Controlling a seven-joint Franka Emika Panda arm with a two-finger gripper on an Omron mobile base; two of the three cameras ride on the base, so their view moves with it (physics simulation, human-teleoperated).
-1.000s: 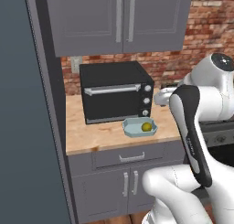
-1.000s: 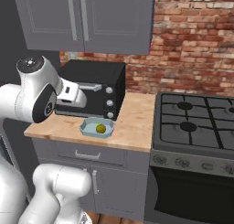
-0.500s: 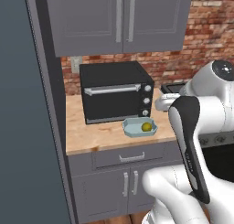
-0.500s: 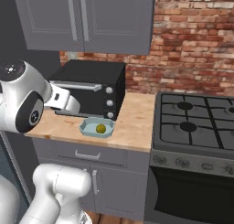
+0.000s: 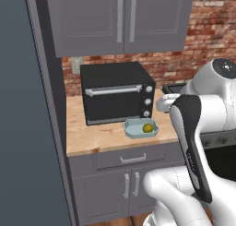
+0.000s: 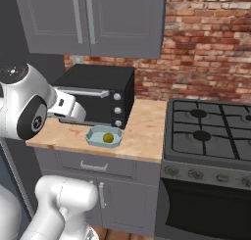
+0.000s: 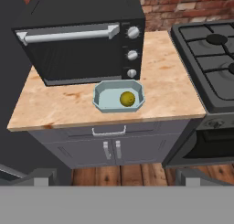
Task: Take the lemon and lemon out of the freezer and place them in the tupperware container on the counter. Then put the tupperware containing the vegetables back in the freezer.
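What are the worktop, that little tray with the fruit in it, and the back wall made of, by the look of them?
The counter looks like light wood with a matt, mottled grain. The tray seems to be thin plastic, pale blue-grey and opaque. The wall looks like rough red brick with pale mortar lines.

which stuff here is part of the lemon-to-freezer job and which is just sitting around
Part of the job: lemon lying in the tupperware container; the counter under it; the freezer at the left; the open gripper.

Just there: toaster oven, stove, wall cupboards, drawer.
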